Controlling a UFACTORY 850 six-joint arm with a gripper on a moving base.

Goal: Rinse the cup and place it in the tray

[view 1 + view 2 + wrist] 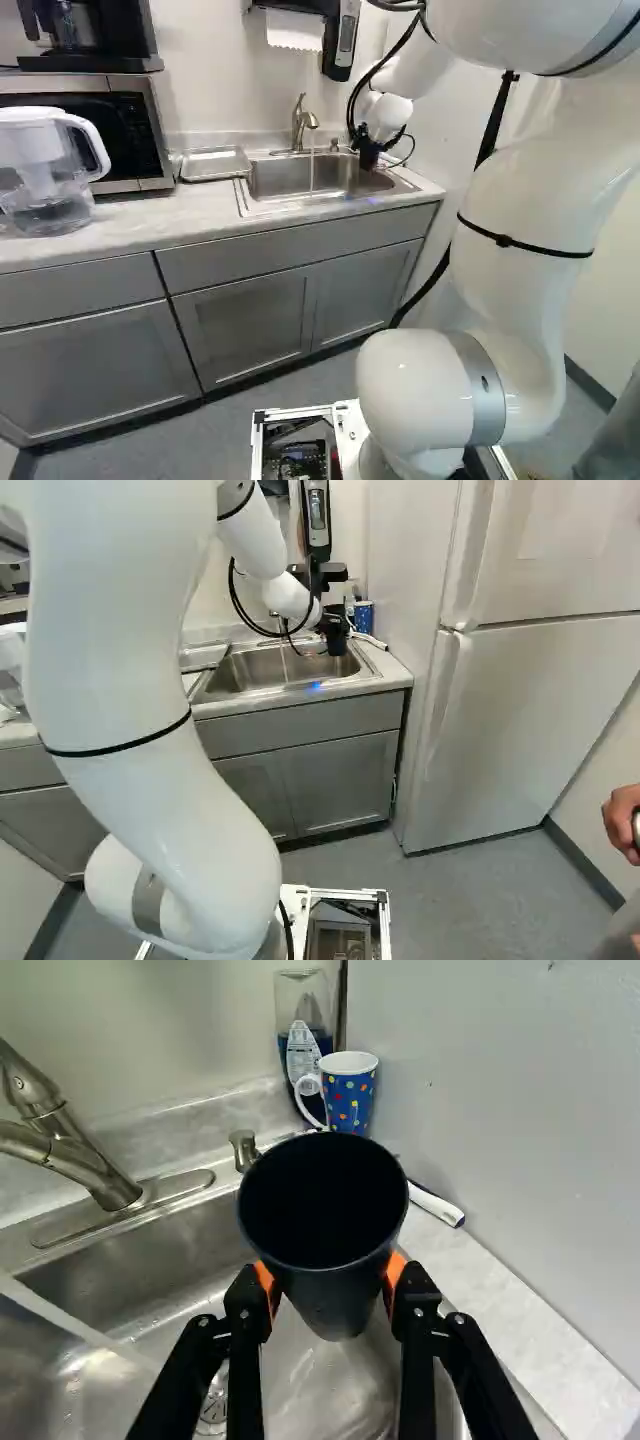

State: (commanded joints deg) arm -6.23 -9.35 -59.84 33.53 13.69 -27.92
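Hand clasping cup over sink, tap running

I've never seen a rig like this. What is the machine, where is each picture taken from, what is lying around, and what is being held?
The machine is a white robot arm on a moving base. Two pictures come from base cameras behind the arm, one left, one right; the third comes from its wrist. Its black gripper holds a dark cup between orange pads, above the metal sink, where water runs from the faucet. Beside the sink on the counter lies a metal tray; farther along stand a water pitcher and a microwave. A dotted blue mug and a bottle stand behind the sink.
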